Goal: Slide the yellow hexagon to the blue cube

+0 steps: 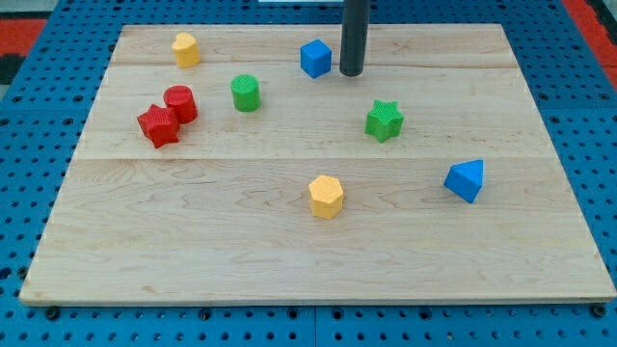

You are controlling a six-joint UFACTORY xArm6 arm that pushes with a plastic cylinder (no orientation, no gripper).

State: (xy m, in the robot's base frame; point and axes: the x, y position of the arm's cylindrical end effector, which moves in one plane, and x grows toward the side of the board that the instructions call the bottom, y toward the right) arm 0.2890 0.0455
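Observation:
The yellow hexagon (326,197) lies on the wooden board (193,251), a little below its middle. The blue cube (315,58) sits near the view's top, almost straight above the hexagon and far from it. My tip (351,73) stands just to the right of the blue cube with a small gap between them. It is far above the yellow hexagon and touches no block.
A second yellow block (186,48), heart-shaped, sits at the top left. A green cylinder (246,93), a red cylinder (180,103) and a red star (158,125) lie on the left. A green star (384,120) and a blue triangular block (466,179) lie on the right.

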